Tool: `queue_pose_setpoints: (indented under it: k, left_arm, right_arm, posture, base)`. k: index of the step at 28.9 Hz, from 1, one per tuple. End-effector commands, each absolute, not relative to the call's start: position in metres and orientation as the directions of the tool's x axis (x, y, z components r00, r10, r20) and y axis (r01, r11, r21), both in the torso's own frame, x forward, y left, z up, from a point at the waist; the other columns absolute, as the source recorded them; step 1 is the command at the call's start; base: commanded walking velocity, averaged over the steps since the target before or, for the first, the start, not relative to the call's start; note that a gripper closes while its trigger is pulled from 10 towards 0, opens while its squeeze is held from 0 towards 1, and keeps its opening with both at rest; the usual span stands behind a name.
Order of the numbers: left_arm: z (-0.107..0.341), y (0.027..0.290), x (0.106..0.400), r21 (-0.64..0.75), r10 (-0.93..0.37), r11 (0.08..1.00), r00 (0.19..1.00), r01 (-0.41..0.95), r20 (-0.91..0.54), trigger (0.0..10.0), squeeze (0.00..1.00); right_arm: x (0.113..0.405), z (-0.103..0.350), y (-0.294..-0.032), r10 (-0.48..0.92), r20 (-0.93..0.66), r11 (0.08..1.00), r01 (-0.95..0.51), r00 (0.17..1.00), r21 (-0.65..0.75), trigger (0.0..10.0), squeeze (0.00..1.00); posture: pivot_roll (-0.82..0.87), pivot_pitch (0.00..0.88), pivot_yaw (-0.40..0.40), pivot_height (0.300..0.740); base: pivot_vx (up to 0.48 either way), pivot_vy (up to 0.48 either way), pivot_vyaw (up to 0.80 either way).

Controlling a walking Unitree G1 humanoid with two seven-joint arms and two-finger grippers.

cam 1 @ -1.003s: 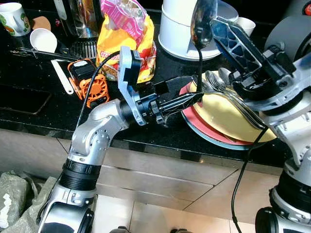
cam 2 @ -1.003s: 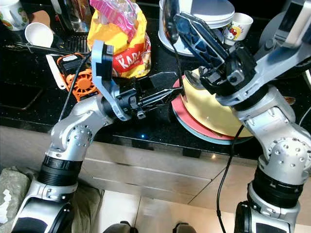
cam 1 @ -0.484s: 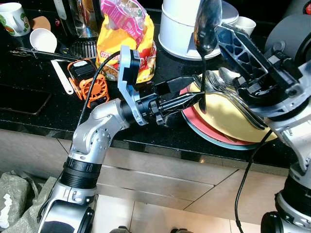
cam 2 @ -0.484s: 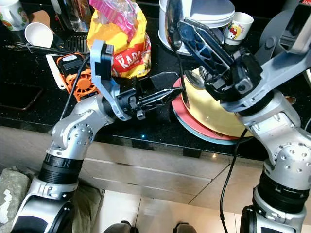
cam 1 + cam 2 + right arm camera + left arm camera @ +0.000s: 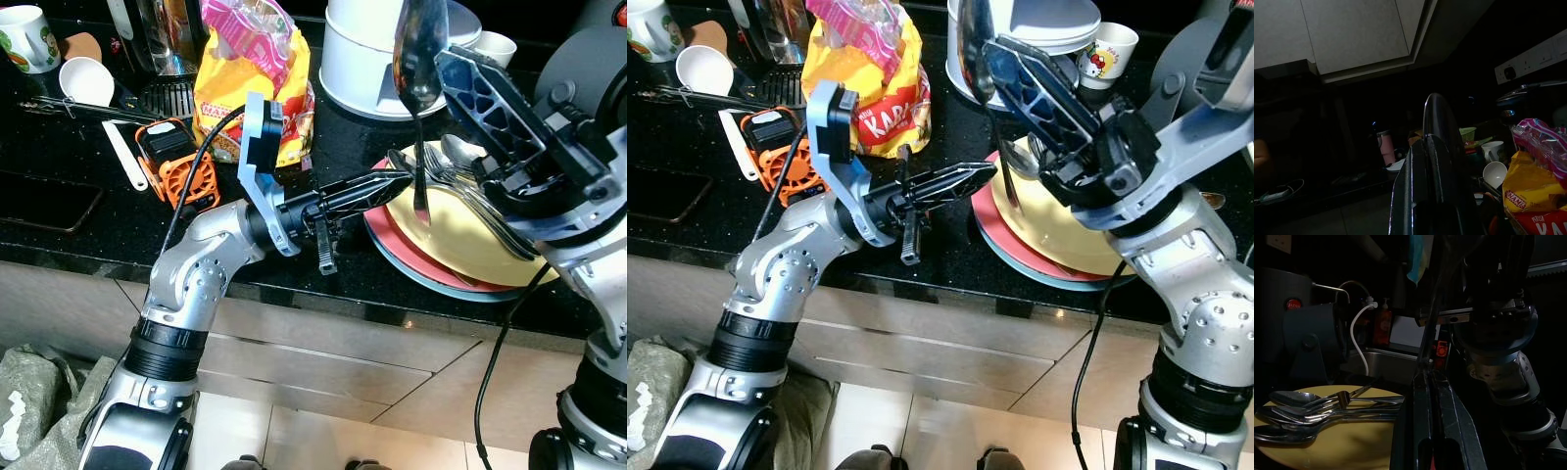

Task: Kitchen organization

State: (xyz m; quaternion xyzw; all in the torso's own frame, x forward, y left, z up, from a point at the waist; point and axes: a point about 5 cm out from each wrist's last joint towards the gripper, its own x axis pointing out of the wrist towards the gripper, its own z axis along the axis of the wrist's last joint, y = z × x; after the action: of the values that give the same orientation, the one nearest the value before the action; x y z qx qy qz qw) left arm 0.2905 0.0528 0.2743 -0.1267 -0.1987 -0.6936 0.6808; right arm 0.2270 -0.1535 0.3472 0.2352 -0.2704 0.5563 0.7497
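A large metal spoon (image 5: pixel 419 54) stands bowl-up above the stacked plates, its thin handle hanging down over the yellow plate (image 5: pixel 460 235). My right gripper (image 5: pixel 439 69) is shut on the spoon near its neck; in the right wrist view the spoon bowl (image 5: pixel 1437 117) rises past the fingers. My left gripper (image 5: pixel 400 177) reaches in from the left, with its fingers (image 5: pixel 1420 421) closed together at the handle partway down. Several more spoons and forks (image 5: pixel 1317 406) lie on the yellow plate, which tops a pink plate (image 5: pixel 392 245) and a blue one.
On the black counter (image 5: pixel 294 279) sit a yellow snack bag (image 5: pixel 250 69), a white pot (image 5: pixel 362 59), an orange gadget (image 5: pixel 181 162), a small white cup (image 5: pixel 86 78) and a printed mug (image 5: pixel 24 34). Drawer fronts and floor lie below the edge.
My left gripper has rolled about a quarter turn, and its spread fingers have closed at the spoon's handle. The right gripper still holds the spoon, at the same height.
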Motion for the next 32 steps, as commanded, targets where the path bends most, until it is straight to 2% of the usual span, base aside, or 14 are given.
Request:
queue_pose_setpoints:
  k: [1,2,3,4,5,20,21,22,23,32]
  left_arm:
    - [0.275,0.047,0.285,0.120,-0.893,-0.031,-0.081,0.992,0.443,0.0,0.00]
    - [0.276,0.047,0.286,0.115,-0.890,-0.021,-0.071,0.993,0.451,4.7,0.24]
    - [0.276,0.047,0.286,0.115,-0.890,-0.021,-0.071,0.993,0.451,4.7,0.24]
    - [0.277,0.046,0.286,0.109,-0.887,-0.014,-0.062,0.994,0.457,6.7,0.40]
    - [0.276,0.046,0.286,0.108,-0.888,-0.016,-0.064,0.994,0.456,10.0,1.00]
    - [0.278,0.047,0.285,0.132,-0.893,-0.001,-0.061,0.991,0.447,10.0,1.00]
    - [0.277,0.047,0.285,0.132,-0.893,-0.002,-0.062,0.991,0.445,10.0,0.91]
    - [0.277,0.047,0.285,0.132,-0.893,-0.002,-0.062,0.991,0.445,10.0,0.91]
    - [0.277,0.046,0.285,0.133,-0.893,-0.005,-0.064,0.991,0.446,10.0,0.00]
    - [0.276,0.042,0.283,0.126,-0.894,-0.023,-0.077,0.992,0.442,10.0,0.00]
  right_arm:
    - [0.220,0.349,-0.152,0.711,0.673,0.255,-0.967,0.204,0.023,0.0,0.00]
    - [0.220,0.349,-0.152,0.710,0.673,0.258,-0.966,0.207,0.024,0.0,0.00]
    - [0.220,0.349,-0.152,0.710,0.673,0.258,-0.966,0.207,0.024,0.0,0.00]
    - [0.220,0.349,-0.152,0.710,0.673,0.260,-0.965,0.208,0.024,0.0,0.00]
    - [0.220,0.349,-0.152,0.710,0.673,0.260,-0.965,0.208,0.024,0.0,0.00]
    - [0.218,0.349,-0.149,0.721,0.669,0.229,-0.973,0.180,0.015,0.0,0.00]
    - [0.217,0.349,-0.147,0.727,0.667,0.208,-0.978,0.163,0.011,0.0,0.00]
    - [0.217,0.349,-0.147,0.727,0.667,0.208,-0.978,0.163,0.011,0.0,0.00]
    - [0.215,0.349,-0.145,0.731,0.666,0.191,-0.982,0.147,0.008,0.0,0.00]
    - [0.211,0.351,-0.139,0.733,0.670,0.151,-0.988,0.118,0.009,0.0,0.00]
  posture:
    - [0.02,0.136,0.004,0.740]
    - [0.02,0.136,0.003,0.740]
    - [0.02,0.136,0.003,0.740]
    - [0.02,0.136,0.003,0.740]
    - [0.02,0.136,0.003,0.740]
    - [0.02,0.130,-0.005,0.740]
    - [0.02,0.128,-0.004,0.740]
    - [0.02,0.128,-0.004,0.740]
    - [0.02,0.130,-0.003,0.740]
    - [0.02,0.133,0.002,0.740]
  base:
    - [0.000,0.000,0.00]
    - [0.000,0.000,0.00]
    - [0.000,0.000,0.00]
    - [0.000,0.000,0.00]
    - [0.000,0.000,0.00]
    - [0.000,0.000,0.00]
    - [0.000,0.000,0.00]
    - [0.000,0.000,0.00]
    - [0.000,0.000,0.00]
    - [0.000,0.000,0.00]
